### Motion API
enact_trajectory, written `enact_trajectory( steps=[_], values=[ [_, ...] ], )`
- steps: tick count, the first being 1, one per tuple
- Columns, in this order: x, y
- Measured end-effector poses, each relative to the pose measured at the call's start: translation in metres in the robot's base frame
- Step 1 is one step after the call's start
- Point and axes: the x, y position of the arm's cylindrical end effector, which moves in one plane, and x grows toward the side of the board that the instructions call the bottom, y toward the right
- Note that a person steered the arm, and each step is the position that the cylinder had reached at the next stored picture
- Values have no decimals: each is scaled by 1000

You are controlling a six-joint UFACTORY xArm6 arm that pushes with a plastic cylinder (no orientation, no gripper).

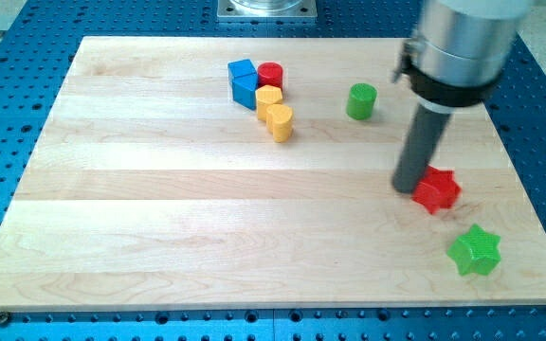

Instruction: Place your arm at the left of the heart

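A silver-grey cylindrical arm housing ends in a black collar, narrowing to a straight dark rod.

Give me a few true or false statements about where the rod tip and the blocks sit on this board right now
1. My tip touches the red star. True.
2. My tip is left of the yellow heart. False: it is far to the heart's right.
3. The green star lies nearest the view's bottom. True.
4. The green cylinder touches the red cylinder. False: they stand apart.
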Motion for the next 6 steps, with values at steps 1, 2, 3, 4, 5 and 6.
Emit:
enact_trajectory(
  steps=[1,2,3,4,5,6],
  values=[
    [9,8],
    [10,-15],
    [-1,-99],
    [-24,-223],
    [-66,-271],
    [-91,-229]
  ],
)
